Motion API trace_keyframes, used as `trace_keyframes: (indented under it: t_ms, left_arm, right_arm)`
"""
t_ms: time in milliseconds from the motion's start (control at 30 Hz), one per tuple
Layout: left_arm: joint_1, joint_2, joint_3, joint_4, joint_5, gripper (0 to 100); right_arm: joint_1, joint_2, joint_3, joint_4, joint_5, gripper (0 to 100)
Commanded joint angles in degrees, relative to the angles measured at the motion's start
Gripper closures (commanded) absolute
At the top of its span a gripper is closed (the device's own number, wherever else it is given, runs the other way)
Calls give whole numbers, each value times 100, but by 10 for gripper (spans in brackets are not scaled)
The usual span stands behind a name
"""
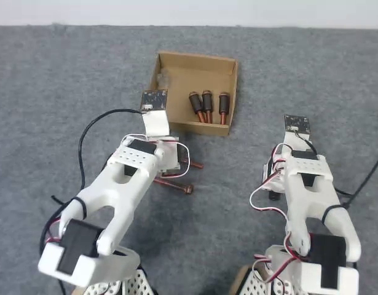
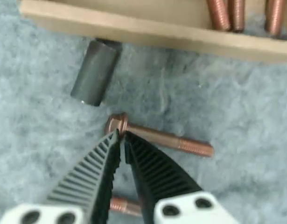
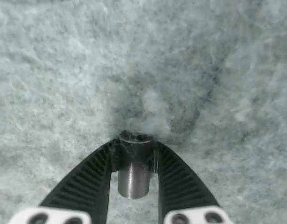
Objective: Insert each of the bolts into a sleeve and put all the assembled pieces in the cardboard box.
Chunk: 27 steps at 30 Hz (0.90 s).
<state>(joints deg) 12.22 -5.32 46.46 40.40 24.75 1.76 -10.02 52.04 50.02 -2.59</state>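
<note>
- Left wrist view: the left gripper has its jaws all but closed with nothing between them, and its tips are at the head of a bolt lying crosswise just ahead.
- Beyond that bolt lies a loose sleeve, one end by the cardboard box wall.
- A second bolt lies beneath the jaws.
- Right wrist view: the right gripper clamps a dark sleeve between its jaws, over grey carpet.
- High view: three assembled pieces lie in the box.

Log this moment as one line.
left gripper: tips at bolt head | right gripper: holds sleeve | cardboard box: three assembled pieces
</note>
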Motion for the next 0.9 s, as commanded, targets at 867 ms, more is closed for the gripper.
trace_keyframes:
  t_ms: [867]
  left_arm:
    - [97, -158, -207, 62, 3516, 838]
  right_arm:
    - [4, 154, -123, -40, 97, 992]
